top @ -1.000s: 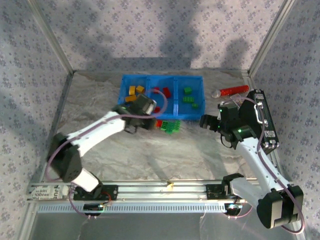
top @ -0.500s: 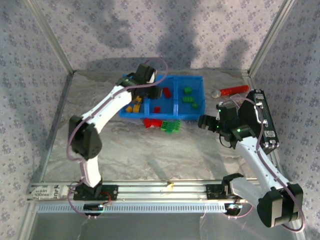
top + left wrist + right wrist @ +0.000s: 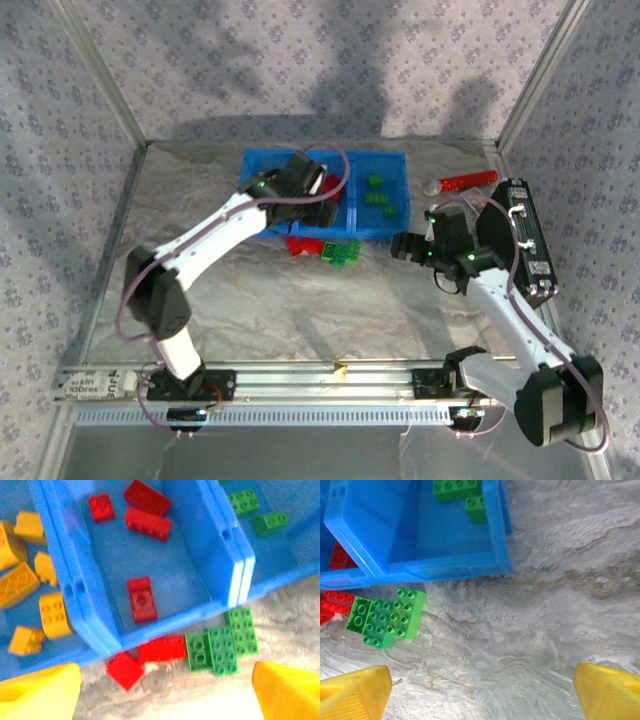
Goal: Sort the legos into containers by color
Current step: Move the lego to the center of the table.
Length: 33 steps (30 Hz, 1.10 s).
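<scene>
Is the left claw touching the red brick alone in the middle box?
Apart. The left wrist view shows the left gripper with yellow fingers at the bottom corners, tray wall and table between them and the red brick.

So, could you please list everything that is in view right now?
tray: one, blue, three compartments, far side of table
yellow bricks: about six, left compartment
red bricks: four, middle compartment
green bricks: about three, right compartment
loose red bricks: two, on table before tray
loose green bricks: small cluster, beside loose red ones
cylinder: one, red with grey tip, right of tray
case: one, black with silver handle, right edge
left end effector: one, yellow, open, above tray's near wall
right end effector: one, yellow, open, above table
</scene>
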### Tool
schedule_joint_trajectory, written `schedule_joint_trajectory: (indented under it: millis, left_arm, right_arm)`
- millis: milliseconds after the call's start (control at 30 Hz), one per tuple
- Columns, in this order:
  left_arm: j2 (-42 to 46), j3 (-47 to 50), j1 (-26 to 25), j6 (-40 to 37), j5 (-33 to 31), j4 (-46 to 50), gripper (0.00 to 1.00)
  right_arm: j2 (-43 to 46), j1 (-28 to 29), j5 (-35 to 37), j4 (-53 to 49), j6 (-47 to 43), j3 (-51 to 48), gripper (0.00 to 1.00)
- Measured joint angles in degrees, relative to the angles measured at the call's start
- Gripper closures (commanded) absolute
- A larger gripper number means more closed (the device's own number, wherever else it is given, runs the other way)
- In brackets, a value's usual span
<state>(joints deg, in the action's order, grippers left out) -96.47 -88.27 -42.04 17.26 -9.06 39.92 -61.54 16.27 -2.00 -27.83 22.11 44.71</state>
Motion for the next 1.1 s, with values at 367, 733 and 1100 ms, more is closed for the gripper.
schedule_joint_trajectory:
  millis: [367, 733, 1100]
  left_arm:
    - [22.3, 38.5, 0.4, 9.9, 1.6, -12.4, 0.14]
    - [38.0, 49.6, 0.4, 15.2, 1.7, -14.4, 0.15]
    - [39.1, 52.0, 0.4, 15.5, 1.7, -14.7, 0.16]
  right_arm:
    - [-19.8, 12.4, 3.0, 4.1, 4.0, 5.6, 0.34]
    - [-35.4, 18.3, 9.9, 6.2, 10.4, 16.6, 0.52]
    - [-39.9, 19.5, 13.6, 6.2, 13.4, 18.7, 0.62]
